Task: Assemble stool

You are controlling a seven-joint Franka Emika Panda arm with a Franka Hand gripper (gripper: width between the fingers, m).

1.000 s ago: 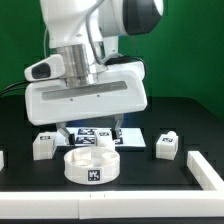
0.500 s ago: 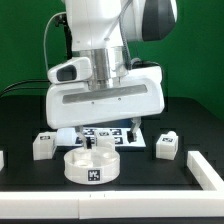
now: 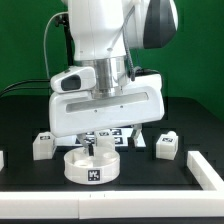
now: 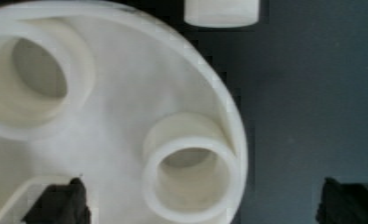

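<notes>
Seat [image 3: 92,166] count in the exterior view: one round disc on the black table [image 3: 30,172], in front of the marker board [image 3: 110,133]. Two tagged legs flank it, one leg [image 3: 42,145] at the exterior view's left and one leg [image 3: 167,146] at its right. My gripper [image 3: 103,140] hangs just above the seat. In the wrist view I see one seat [image 4: 92,110], two sockets [image 4: 190,160] and one leg [image 4: 222,10] beyond the rim. My fingers [image 4: 56,200] are spread wide and hold nothing.

No word, brand or number can be read beneath me. Black-and-white square tags [image 3: 95,176], patterns only, mark the round seat [image 3: 80,160], one leg [image 3: 43,146] at the exterior view's left, a second leg [image 3: 167,146] at its right, and the marker board [image 3: 112,133].
</notes>
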